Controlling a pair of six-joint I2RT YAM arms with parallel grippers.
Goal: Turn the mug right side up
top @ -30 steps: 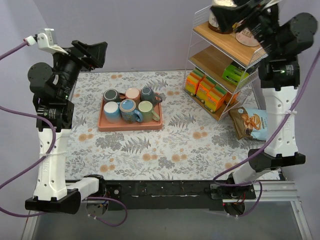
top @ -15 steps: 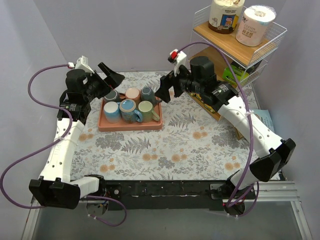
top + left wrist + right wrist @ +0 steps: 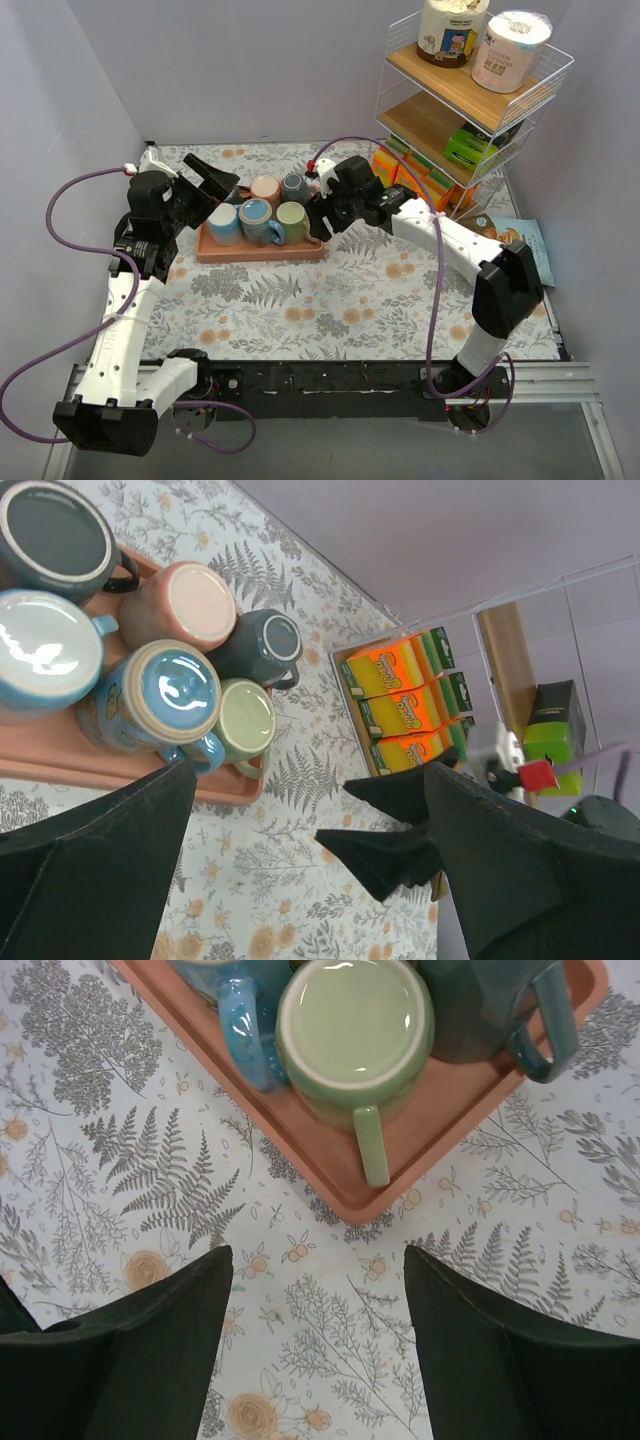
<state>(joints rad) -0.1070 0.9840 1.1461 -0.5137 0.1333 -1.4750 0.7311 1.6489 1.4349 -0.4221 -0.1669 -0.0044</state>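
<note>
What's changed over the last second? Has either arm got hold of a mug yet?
Both arms swung down from raised poses toward the tray: the left gripper now hovers over its rear left corner, the right gripper by the green mug. Both open, holding nothing. Tray and mugs unmoved.

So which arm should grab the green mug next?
Right, probably. The right end effector, open, hangs just beside the green mug, whose handle points toward it. The left end effector is at the tray's far-left end, farther away.
</note>
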